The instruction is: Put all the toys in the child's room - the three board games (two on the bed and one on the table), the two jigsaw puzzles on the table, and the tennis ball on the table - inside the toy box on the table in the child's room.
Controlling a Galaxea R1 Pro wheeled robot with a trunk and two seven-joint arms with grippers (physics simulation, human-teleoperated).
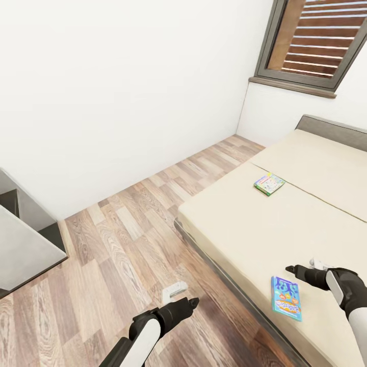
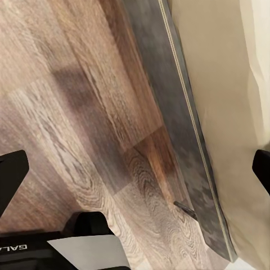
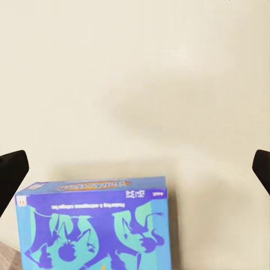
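Observation:
Two board games lie on the cream bed (image 1: 244,224). A small blue one (image 1: 287,298) is near the bed's front edge, and a green-and-white one (image 1: 269,183) lies farther back. My right gripper (image 1: 294,269) hovers open just beyond the blue board game (image 3: 95,225), with its fingertips (image 3: 11,174) spread wide and nothing between them. My left gripper (image 1: 191,303) is open and empty over the wood floor (image 2: 67,112), beside the bed's dark frame (image 2: 174,124). A corner of the grey table (image 1: 25,244) shows at the left. The toy box, jigsaw puzzles and tennis ball are out of view.
A white wall (image 1: 127,76) runs behind the strip of plank floor (image 1: 127,219) between table and bed. A window with brown slats (image 1: 311,41) is above the bed's head end, and a grey headboard (image 1: 331,130) is at the far right.

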